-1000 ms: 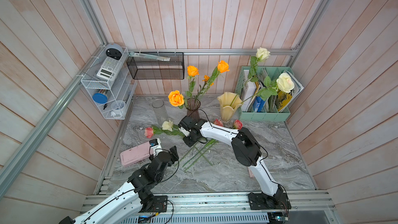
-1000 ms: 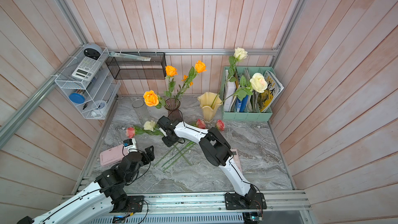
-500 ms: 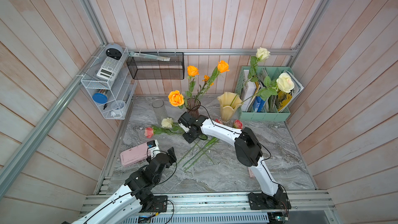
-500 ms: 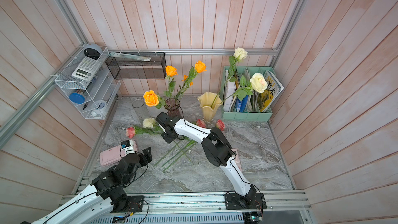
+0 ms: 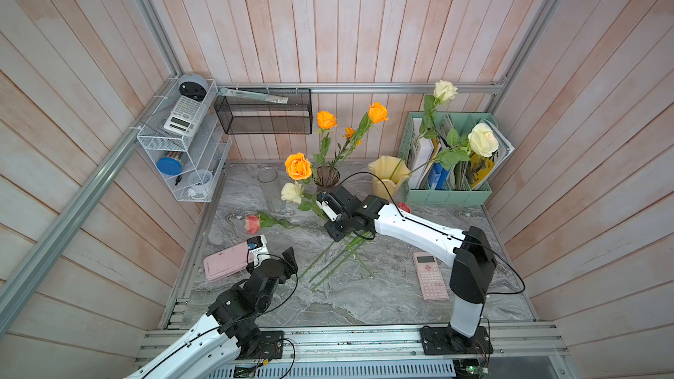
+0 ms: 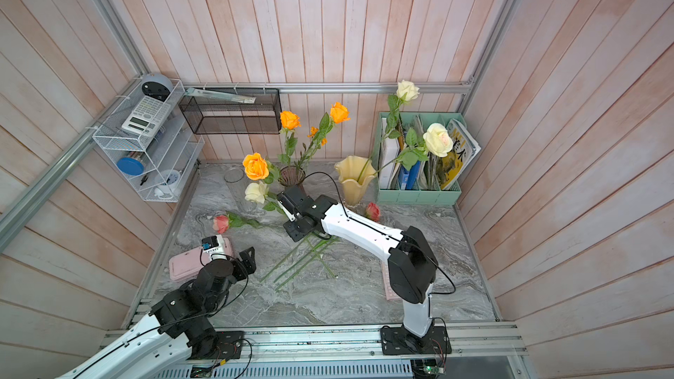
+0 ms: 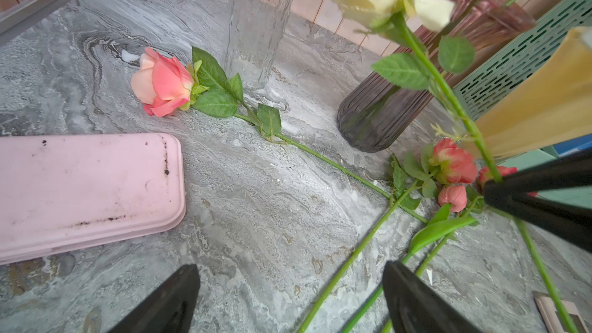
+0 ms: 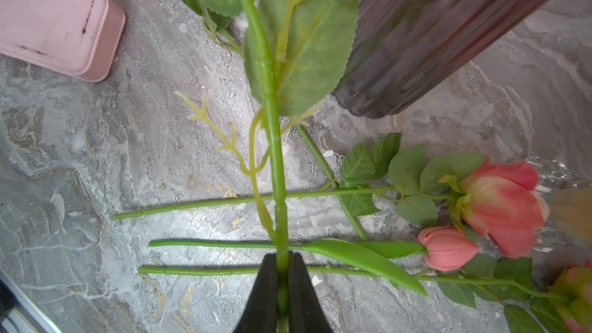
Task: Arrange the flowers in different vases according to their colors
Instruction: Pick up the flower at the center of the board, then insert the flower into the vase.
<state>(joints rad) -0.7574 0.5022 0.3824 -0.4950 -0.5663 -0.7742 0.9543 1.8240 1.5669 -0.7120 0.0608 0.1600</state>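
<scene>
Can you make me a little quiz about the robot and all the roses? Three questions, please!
1. True or false: the right gripper is shut on the stem of the cream-white rose.
2. What colour are the roses standing in the dark purple vase? A) pink B) orange C) blue
3. Fill in the gap: the left gripper is ____ and holds nothing.

Key: 1 true; 2 B; 3 open.
</scene>
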